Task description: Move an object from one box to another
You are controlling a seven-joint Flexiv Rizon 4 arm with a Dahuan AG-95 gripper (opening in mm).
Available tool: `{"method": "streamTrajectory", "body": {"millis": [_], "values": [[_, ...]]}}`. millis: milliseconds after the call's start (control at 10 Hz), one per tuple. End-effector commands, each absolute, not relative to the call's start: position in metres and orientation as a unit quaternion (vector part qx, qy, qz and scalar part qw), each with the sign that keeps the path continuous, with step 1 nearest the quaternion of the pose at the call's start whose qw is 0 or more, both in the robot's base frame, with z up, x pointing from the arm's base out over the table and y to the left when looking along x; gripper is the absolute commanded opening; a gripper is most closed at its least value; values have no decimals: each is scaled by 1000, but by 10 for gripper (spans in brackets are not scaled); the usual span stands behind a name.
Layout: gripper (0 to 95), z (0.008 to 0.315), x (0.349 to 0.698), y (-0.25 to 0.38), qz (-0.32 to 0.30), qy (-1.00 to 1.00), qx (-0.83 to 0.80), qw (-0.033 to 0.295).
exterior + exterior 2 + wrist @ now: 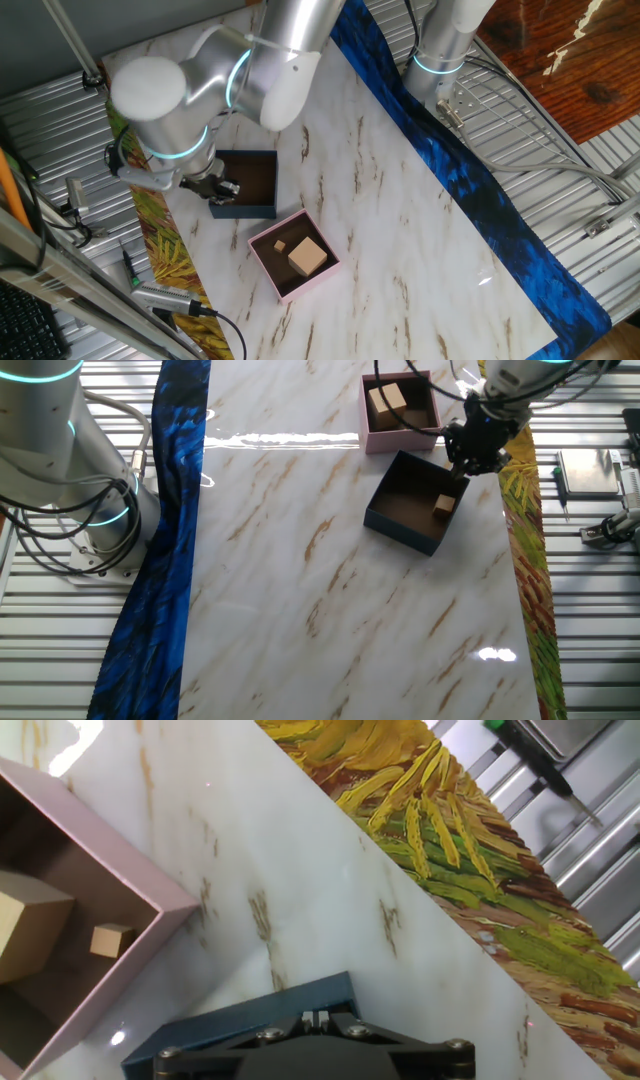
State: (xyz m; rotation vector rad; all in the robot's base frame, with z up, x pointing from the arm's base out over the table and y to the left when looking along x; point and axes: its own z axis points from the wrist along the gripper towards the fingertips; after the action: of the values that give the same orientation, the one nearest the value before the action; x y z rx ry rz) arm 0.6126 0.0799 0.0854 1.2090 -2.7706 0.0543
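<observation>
Tool [222, 189] fingertips closed — navy box [262, 207] edge

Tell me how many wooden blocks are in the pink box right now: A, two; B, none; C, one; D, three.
A: the pink box holds a large wooden block and a small wooden block, both also seen in the hand view.

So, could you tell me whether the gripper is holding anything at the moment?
It is holding nothing: the gripper sits at the navy box's edge, its fingertips closed together.
</observation>
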Motion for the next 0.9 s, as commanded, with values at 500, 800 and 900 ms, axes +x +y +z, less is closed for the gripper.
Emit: {"method": "streamTrajectory", "body": {"millis": [500,800,900], "values": [[0,85,612,79,32,-909,409,68],[0,85,612,79,34,-906,416,68],[0,85,612,79,34,-905,419,69]]}}
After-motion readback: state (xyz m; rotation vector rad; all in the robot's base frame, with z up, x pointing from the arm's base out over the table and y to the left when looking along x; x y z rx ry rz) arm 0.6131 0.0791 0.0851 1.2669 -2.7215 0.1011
